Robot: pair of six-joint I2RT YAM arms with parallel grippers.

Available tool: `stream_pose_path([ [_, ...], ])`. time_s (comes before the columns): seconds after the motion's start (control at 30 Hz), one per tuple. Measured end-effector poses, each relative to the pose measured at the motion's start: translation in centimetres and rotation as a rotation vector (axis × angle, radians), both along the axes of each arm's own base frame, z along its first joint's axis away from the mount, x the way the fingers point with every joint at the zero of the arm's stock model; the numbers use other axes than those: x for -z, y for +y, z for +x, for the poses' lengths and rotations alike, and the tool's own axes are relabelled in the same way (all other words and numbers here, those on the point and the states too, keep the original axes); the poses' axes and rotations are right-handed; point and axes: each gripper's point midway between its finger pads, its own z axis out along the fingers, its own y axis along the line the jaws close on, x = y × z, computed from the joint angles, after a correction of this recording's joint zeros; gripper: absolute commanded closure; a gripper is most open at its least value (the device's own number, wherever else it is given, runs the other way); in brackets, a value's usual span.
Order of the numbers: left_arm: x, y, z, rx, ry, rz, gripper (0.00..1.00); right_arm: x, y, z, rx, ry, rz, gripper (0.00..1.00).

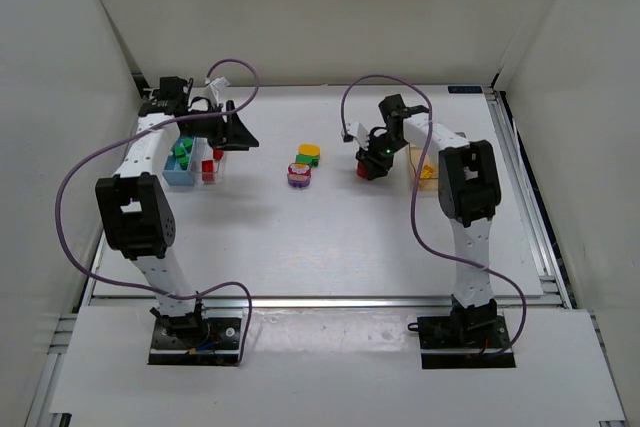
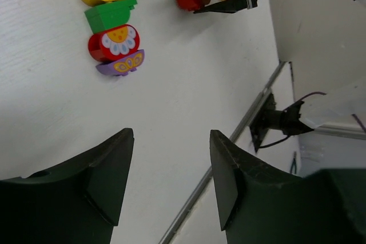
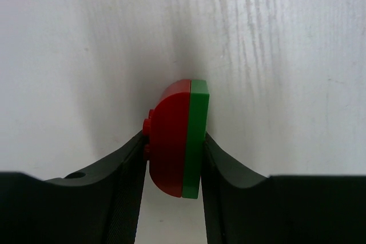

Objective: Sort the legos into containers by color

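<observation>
Right pincer (image 3: 173, 139) fingers (image 3: 123, 170) are being seen closest, clamped on a red-green brick (image 3: 178, 141). The red half is being pressed by the left finger, the green slab by the right one. The brick is being held low over the worktop (image 3: 274, 55); contact with it cannot be told. In the top view this grip is being made right of centre, near the amber bin (image 1: 427, 175), which is being partly hidden by the right arm (image 1: 465, 182).

Left pincer (image 2: 170, 135) is being held apart, with nothing being gripped and bare worktop being shown in the gap. It is being hung over the far left, near the far side of the clear bin (image 1: 209, 179). That bin is being stood side by side with the blue bin (image 1: 178, 179). Green legos (image 1: 183, 151) are being carried in the blue one, red legos (image 1: 208, 168) in the clear one.

A four-piece stack (image 2: 111, 27) is being seen lying mid-worktop, between the two pincers. Its pieces are being lined up in a row: yellow, green, red with a flower print, purple. It is being touched by neither pincer.
</observation>
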Motion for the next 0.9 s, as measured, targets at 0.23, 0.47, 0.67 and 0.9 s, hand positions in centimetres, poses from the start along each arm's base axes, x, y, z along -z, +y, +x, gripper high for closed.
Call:
stream_pose_path([
  [0.23, -1.2, -1.2, -0.8, -0.008, 0.086, -0.188, 0.32, -7.1, 2.1, -2.3, -0.002, -0.039, 0.172, 0.90],
  [0.47, -2.6, -2.7, -0.6, 0.064, 0.143, -0.318, 0.28, -16.6, 5.8, -5.1, -0.217, -0.249, 0.346, 0.91],
  [0.67, -2.5, -5.1, -2.3, 0.139, 0.203, -0.343, 0.28, -17.7, 8.2, -7.6, -0.401, -0.339, 0.378, 0.91],
  [0.9, -2.3, -8.7, -4.8, 0.244, 0.241, -0.331, 0.28, -17.4, 10.3, -9.4, -0.554, -0.431, 0.359, 0.92],
])
